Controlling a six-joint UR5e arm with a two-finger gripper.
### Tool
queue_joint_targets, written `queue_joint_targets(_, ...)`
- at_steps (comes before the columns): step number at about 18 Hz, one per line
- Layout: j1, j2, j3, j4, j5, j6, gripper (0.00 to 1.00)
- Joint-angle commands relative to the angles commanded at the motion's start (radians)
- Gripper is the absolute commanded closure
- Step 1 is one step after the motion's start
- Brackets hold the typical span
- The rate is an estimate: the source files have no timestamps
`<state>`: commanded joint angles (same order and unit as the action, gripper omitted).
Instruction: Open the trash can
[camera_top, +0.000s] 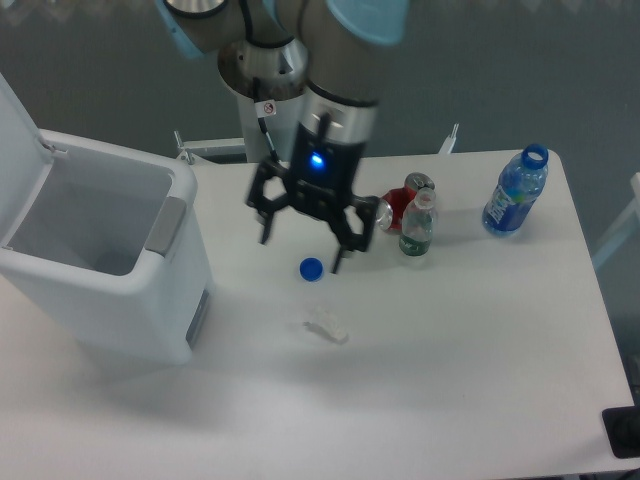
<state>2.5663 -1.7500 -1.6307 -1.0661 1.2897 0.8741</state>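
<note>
Beside gaping trash can (110, 262), spread fingers (337, 262)

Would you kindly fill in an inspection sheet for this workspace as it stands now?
Surface: white table, bare toward the near edge.
Job's things: trash can at the left, lid raised, interior showing.
Clutter: blue cap; clear crumpled scrap; red soda can on its side; small green-label bottle upright; blue bottle upright, capped.
Grippers: pincer open, hovering above the cap, holding nothing.
Cables: thin black one running down the robot base.
Surroundings: grey floor; robot base behind the table.
</note>
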Motion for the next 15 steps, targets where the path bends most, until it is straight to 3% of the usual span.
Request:
queue_joint_targets(5,0.02,-0.153,0.055,0.002,0.187,0.225,0.0)
queue_joint_targets(9,0.043,-0.19,0.063,0.002,0.25,0.367,0.0)
queue_joint_targets(12,0.048,-0.255,0.123,0.0,0.286,0.445,0.0)
queue_joint_targets(15,0.034,-0.278,0.124,0.002,0.304,0.451,0.0)
